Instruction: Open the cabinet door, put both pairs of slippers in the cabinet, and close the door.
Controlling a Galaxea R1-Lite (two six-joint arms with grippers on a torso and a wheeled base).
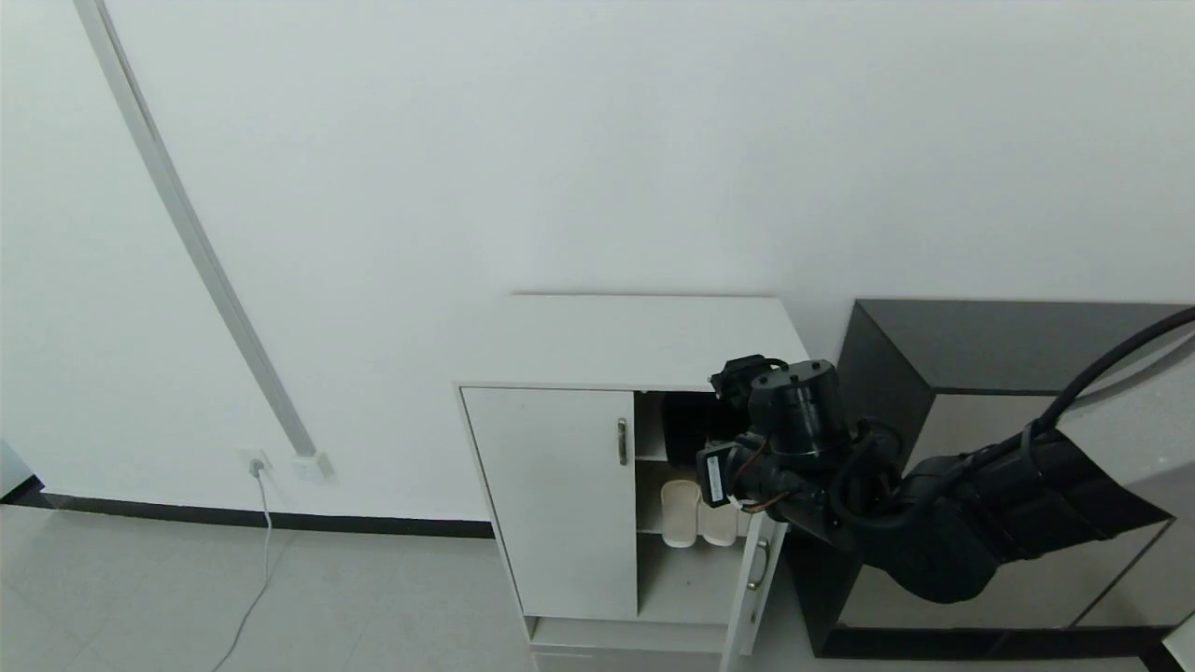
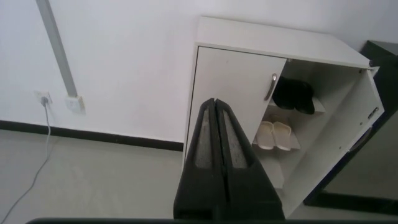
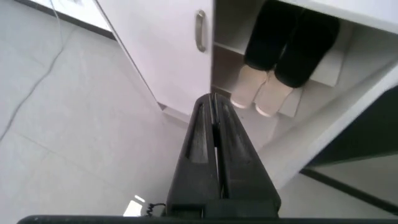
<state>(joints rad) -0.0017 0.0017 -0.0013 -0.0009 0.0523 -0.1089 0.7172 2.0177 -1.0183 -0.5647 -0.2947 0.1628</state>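
Note:
The white cabinet [image 1: 644,341] stands against the wall. Its left door [image 1: 555,499] is closed and its right door [image 1: 752,583] hangs open. Inside, a black pair of slippers [image 2: 295,94] lies on the upper shelf and a cream pair of slippers [image 1: 695,513] on the shelf below. Both pairs also appear in the right wrist view, black slippers [image 3: 292,46] above cream slippers [image 3: 258,90]. My right gripper [image 3: 213,98] is nearly shut just in front of the open compartment. My left gripper [image 2: 216,102] is shut and empty, farther back from the cabinet.
A dark glossy cabinet [image 1: 980,345] stands directly right of the white one, close behind the open door. A wall socket with a cable [image 1: 254,464] and a slanted wall trunking [image 1: 187,224] are at the left. Bare floor [image 1: 280,597] lies left of the cabinet.

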